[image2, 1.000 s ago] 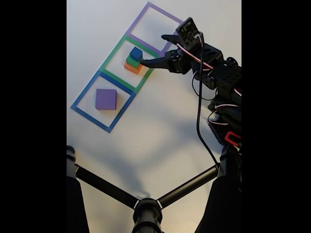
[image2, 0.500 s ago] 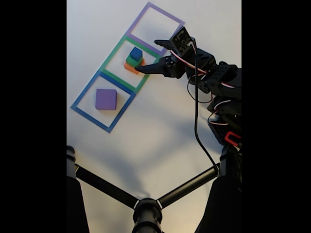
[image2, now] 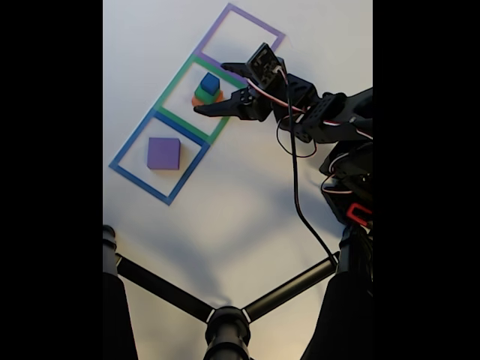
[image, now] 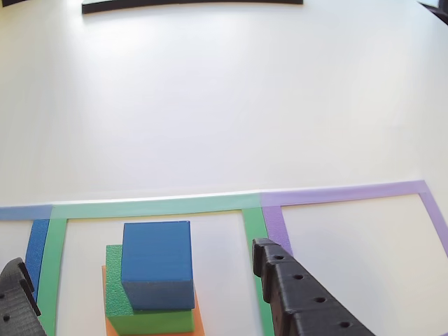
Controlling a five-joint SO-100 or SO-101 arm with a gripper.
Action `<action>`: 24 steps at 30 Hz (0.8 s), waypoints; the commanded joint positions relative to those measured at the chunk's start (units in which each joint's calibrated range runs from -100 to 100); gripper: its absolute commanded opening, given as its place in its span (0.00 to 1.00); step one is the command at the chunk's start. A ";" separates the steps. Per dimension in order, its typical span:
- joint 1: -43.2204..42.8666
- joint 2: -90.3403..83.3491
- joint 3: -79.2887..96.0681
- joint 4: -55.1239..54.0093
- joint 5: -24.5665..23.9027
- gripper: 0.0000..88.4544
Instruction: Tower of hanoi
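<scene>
A small blue cube tops a green block, which sits on an orange block. This stack stands inside the green tape square. A purple block lies flat in the blue tape square. Nothing lies in the purple tape square. My gripper is open and straddles the stack, with one black finger on its right and the other finger on its left in the other view. Neither finger touches the blocks.
Black stand legs cross the bottom of the fixed view, and the arm's body and cable fill the right side. A dark strip lies at the table's far edge. White tabletop stretches beyond the squares.
The gripper has moved left over the green square, from beside the stack to around it, with its fingers still apart. The blocks have not moved.
</scene>
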 commanded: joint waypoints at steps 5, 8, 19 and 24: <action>-1.91 3.73 -4.34 -3.12 0.00 0.42; -2.29 4.77 -4.97 -3.28 0.00 0.38; -3.59 4.77 -4.16 -3.04 0.00 0.27; -4.35 4.13 -3.34 -2.95 0.00 0.23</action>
